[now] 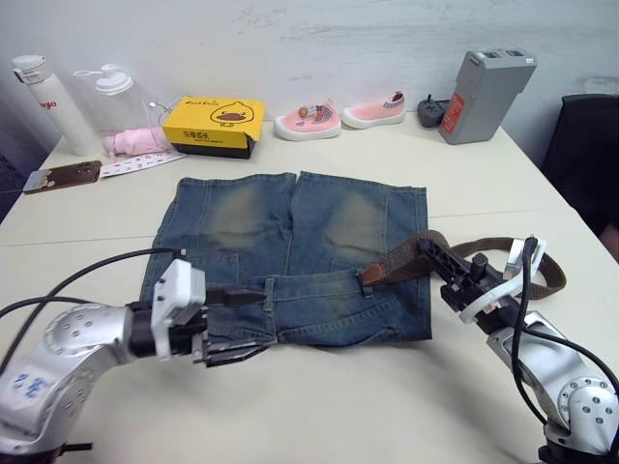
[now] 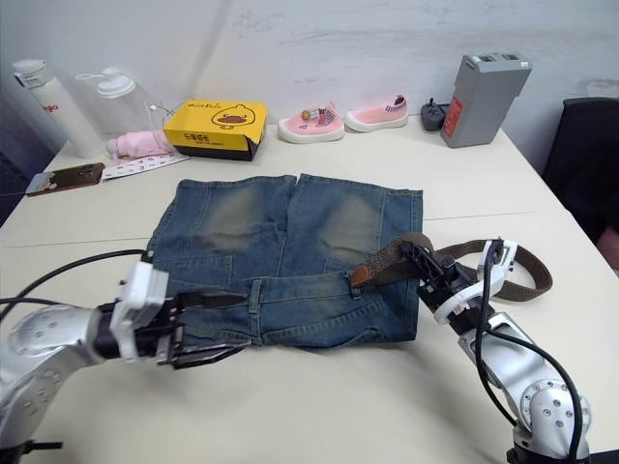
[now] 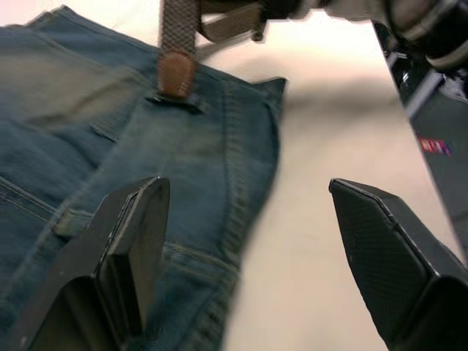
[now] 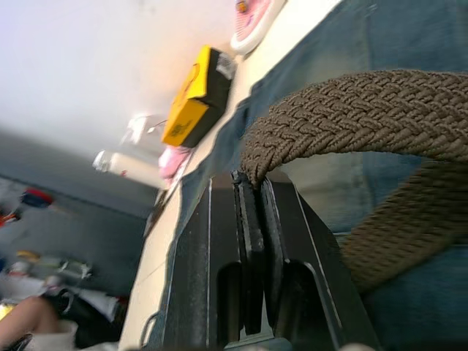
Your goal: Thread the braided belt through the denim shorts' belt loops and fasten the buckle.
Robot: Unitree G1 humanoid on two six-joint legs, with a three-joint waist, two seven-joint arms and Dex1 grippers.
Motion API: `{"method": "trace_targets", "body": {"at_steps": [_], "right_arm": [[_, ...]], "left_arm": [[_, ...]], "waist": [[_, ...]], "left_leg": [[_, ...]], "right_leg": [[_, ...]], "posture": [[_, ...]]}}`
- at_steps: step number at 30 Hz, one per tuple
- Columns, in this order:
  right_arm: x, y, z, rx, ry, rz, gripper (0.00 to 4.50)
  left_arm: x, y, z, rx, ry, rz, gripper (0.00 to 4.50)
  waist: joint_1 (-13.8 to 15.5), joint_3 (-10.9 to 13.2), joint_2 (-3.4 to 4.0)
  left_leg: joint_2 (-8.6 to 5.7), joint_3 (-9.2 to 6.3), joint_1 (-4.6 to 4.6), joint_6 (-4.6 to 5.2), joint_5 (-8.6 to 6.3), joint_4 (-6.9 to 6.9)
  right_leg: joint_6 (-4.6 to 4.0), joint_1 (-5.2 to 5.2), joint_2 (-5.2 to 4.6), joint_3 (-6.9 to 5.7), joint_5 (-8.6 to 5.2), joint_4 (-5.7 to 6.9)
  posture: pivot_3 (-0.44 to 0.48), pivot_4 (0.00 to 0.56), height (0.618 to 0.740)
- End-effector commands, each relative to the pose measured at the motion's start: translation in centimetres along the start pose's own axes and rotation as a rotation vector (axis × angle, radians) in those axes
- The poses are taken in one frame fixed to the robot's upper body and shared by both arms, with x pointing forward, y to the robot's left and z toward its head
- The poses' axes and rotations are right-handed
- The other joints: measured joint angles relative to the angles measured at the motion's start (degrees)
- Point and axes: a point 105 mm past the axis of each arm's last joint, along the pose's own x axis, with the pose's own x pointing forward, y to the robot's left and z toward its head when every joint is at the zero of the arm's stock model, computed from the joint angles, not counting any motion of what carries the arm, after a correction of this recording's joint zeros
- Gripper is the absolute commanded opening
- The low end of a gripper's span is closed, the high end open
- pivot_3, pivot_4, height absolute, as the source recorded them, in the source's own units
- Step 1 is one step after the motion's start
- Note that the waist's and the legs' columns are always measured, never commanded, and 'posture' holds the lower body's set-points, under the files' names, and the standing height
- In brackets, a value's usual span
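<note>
Left hand [image 1: 235, 323] spread at denim shorts [image 1: 290, 251] | right hand [image 1: 430, 253] pinching braided belt [image 1: 401, 259]

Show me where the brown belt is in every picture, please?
Left eye view: braided belt lies on the denim shorts' right side, looping onto the table.
Right eye view: same spot, held by the right tool.
Left wrist view: near the top, tip on the denim.
Right wrist view: arching from the tool.
Shared landmark: the belt's tan tip.
</note>
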Motion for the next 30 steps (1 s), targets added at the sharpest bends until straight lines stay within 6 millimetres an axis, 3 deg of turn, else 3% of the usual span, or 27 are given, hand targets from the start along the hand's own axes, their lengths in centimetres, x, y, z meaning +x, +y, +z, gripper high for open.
{"method": "trace_targets", "body": {"at_steps": [1,5,14,19,23,30], "right_arm": [[-0.4,0.5,0.7,-0.001,-0.056,0.013,0.00],[-1.0,-0.2,2.0,0.009,-0.107,-0.010,0.00],[-1.3,-0.1,1.9,-0.067,-0.078,-0.013,0.00],[0.0,0.7,-0.6,-0.186,-0.005,0.001,0.00],[0.3,0.7,-1.3,-0.216,0.001,0.006,0.00],[1.0,-0.1,-4.9,-0.253,0.117,-0.029,0.00]], "left_arm": [[1.0,0.3,0.5,0.042,-0.022,-0.008,3.82],[1.4,0.5,0.6,0.037,-0.039,-0.007,3.82],[1.7,0.9,0.8,0.050,-0.041,-0.001,3.82],[1.7,1.1,1.1,0.061,-0.044,0.007,3.82],[1.7,1.2,1.3,0.067,-0.047,0.015,3.82],[2.6,1.4,1.9,0.108,-0.046,-0.005,3.82]], "waist": [[0.0,0.0,-0.01],[0.0,0.0,0.01],[0.0,0.0,0.02],[0.0,0.0,0.02],[0.0,0.0,0.03],[0.0,0.0,-0.02]], "left_leg": [[-0.02,0.00,0.00,0.00,0.00,0.00],[-0.02,0.00,0.01,0.00,0.00,-0.01],[0.00,0.00,0.02,0.00,0.00,-0.01],[-0.01,0.00,0.02,0.00,0.00,-0.01],[0.00,-0.03,0.02,0.00,0.00,-0.02],[-0.02,-0.04,0.02,-0.02,0.01,-0.02]], "right_leg": [[0.00,0.00,0.03,-0.01,0.00,0.00],[0.00,-0.02,0.07,-0.02,0.00,0.01],[0.00,-0.01,0.03,0.00,0.00,0.01],[0.00,0.00,0.03,0.00,0.00,-0.01],[0.00,-0.01,0.04,0.00,0.00,-0.01],[0.01,0.00,0.06,-0.02,0.00,-0.01]], "posture": [[0.000,0.150,0.624],[0.000,0.150,0.624],[0.000,0.150,0.624],[0.000,0.150,0.624],[0.000,0.150,0.624],[0.000,0.150,0.624]]}}
